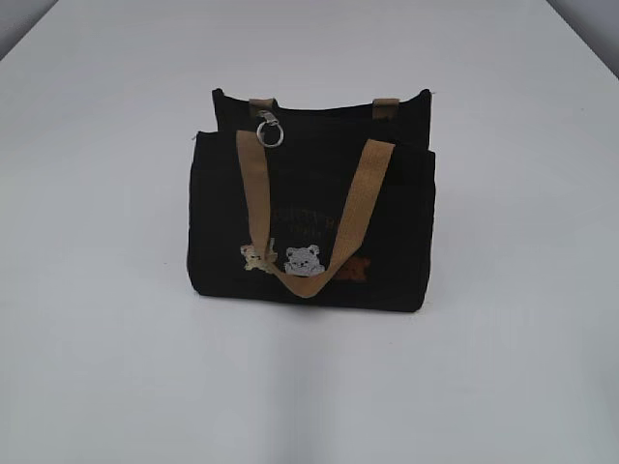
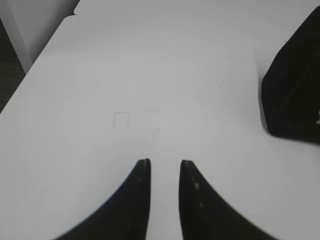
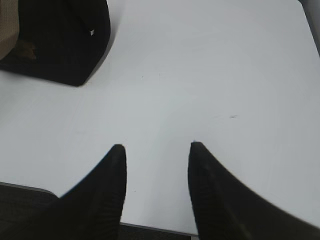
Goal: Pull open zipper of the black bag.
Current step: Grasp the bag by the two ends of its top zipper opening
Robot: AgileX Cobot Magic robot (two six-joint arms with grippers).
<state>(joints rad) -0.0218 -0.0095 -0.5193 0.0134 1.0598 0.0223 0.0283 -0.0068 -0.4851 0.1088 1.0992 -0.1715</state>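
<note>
The black bag [image 1: 309,208] stands upright in the middle of the white table, with tan webbing handles [image 1: 360,208] and bear patches on its front. Its zipper runs along the top edge, and the silver ring pull [image 1: 271,133] hangs at the left end. Neither arm shows in the exterior view. In the left wrist view my left gripper [image 2: 164,162] hovers over bare table, narrowly open and empty, the black bag [image 2: 295,85] off to its right. My right gripper [image 3: 157,146] is open wider, empty, with the black bag [image 3: 60,40] at its upper left.
The white table [image 1: 503,367] surrounds the bag on all sides. Its near edge [image 3: 150,227] shows just under my right gripper, and its left edge [image 2: 30,75] borders a dark floor in the left wrist view.
</note>
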